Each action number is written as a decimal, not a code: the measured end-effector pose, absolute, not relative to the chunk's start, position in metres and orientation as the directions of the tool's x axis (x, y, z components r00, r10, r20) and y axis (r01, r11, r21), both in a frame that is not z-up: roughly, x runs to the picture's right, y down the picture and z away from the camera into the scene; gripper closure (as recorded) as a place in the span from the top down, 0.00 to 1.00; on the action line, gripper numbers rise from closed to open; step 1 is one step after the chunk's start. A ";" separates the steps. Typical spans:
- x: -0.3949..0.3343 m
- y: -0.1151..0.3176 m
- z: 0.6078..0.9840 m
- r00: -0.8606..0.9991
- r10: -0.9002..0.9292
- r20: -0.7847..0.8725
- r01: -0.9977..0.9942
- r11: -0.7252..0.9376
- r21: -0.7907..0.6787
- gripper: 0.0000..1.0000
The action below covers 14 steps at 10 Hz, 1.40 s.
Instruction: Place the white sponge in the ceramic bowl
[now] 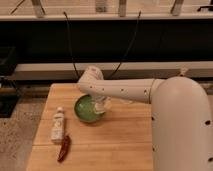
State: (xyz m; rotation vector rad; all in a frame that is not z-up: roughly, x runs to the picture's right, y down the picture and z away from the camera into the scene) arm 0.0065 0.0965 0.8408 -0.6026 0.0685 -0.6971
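Where the white arm [120, 90] bends down from its rounded elbow, the jaws are seen low over the right rim of the green bowl [86, 111]. The jaws are clenched tight. Whether anything is grasped between them cannot be told. Only a pale shape is seen there, and it cannot be separated from the arm's own white casing. The white sponge is therefore not made out as a thing of its own, and where it lies cannot be told. The left part of the bowl's paler green inside is shown, while the right part is covered by the end of the arm.

The bowl is set upright on the wooden desk [117, 145], left of the middle and toward the far edge. Near it on the left, a white bottle [58, 124] is laid on its side, with its narrower end turned toward the far edge. Just in front of the bottle, toward the near edge, a red chili pepper [64, 148] is laid lengthwise, well apart from the bowl.

The arm is stretched out from the robot's broad white body [182, 125], by which the right side of the desk is covered. Behind the desk, two black cables [69, 45] are hung in front of a dark wall, and a speckled floor [17, 132] is seen to the left.
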 end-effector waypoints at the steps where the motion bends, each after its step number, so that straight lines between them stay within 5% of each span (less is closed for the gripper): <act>1: 0.004 0.096 0.842 0.764 -0.630 0.138 0.592 0.601 -0.537 0.00; 12: -0.002 0.098 0.846 0.706 -0.692 0.149 0.656 0.560 -0.507 0.00; 14: -0.002 0.099 0.846 0.702 -0.696 0.150 0.660 0.557 -0.505 0.06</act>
